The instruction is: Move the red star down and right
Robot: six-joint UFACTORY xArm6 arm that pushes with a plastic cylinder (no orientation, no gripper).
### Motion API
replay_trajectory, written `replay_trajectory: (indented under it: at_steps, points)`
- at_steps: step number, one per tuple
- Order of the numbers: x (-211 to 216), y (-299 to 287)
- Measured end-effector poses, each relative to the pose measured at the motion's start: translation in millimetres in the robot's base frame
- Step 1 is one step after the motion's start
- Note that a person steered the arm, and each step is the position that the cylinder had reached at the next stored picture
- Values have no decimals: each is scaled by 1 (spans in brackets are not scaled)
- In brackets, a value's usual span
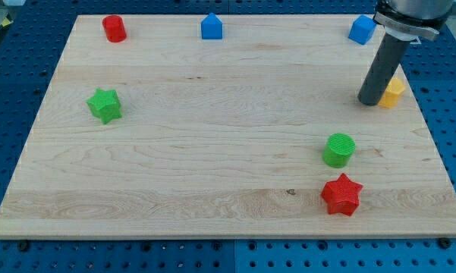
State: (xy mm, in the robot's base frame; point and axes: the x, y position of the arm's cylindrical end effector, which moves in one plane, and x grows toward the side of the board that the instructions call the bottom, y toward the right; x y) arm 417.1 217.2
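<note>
The red star (341, 195) lies near the board's bottom right, just below the green cylinder (339, 149). My tip (369, 101) rests on the board at the upper right, touching or right beside the left side of a yellow block (394, 92), which the rod partly hides. The tip is well above the red star, with the green cylinder between them.
A red cylinder (114, 28) sits at the top left. A blue house-shaped block (212, 26) sits at the top middle and a blue block (362, 29) at the top right. A green star (105, 105) lies at the left. The wooden board (212, 152) edge runs close under the red star.
</note>
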Motion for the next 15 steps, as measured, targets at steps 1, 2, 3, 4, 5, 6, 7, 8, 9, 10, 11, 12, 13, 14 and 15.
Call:
replay_trajectory:
  at_steps: [1,2,3,4,5,6,7,8,9,10,11,12,13,14,15]
  points:
    - [2,-1]
    - [7,-1]
    - [37,-1]
    - [53,-1]
    - [70,-1]
    - [100,-1]
    - [126,-1]
    - [146,-15]
    - [153,-51]
    - [153,-89]
    - [153,-83]
    - [157,-35]
    - [174,-10]
    - [191,-38]
    - [190,-77]
